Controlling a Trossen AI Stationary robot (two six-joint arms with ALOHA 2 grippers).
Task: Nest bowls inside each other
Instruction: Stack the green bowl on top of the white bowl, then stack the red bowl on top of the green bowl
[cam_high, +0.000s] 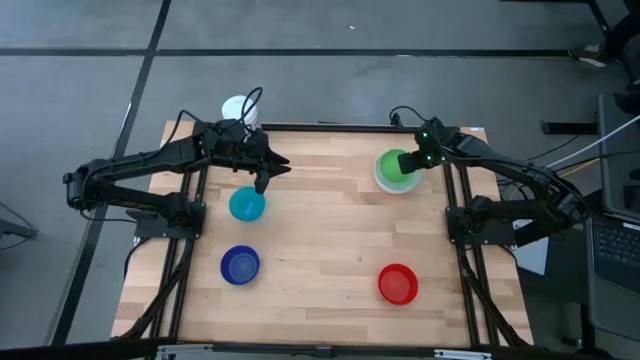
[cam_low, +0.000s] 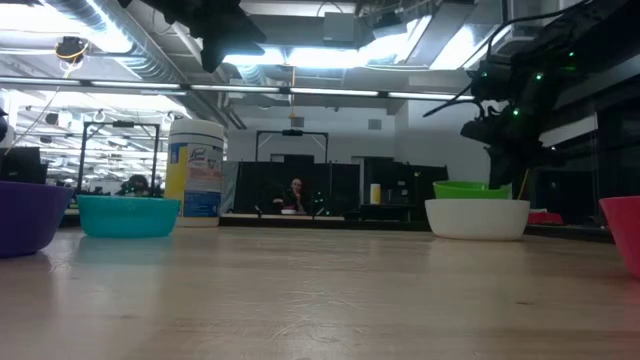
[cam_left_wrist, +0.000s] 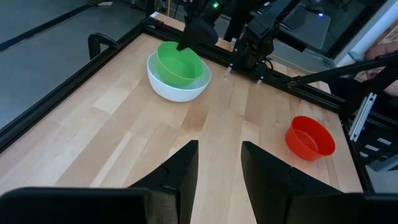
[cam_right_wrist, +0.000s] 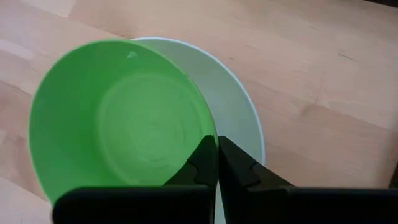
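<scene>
Red bowl foremost; wipes container (cam_low: 196, 171) behind light blue bowl (cam_low: 128, 215)

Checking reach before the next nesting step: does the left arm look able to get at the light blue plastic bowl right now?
Probably yes. The left gripper hangs partly open well above the light blue plastic bowl, nothing lies between them, and that bowl stands alone on the wooden table.

White container (cam_low: 196, 171), blue-yellow label: reads "Lysol". No other readable text.
</scene>
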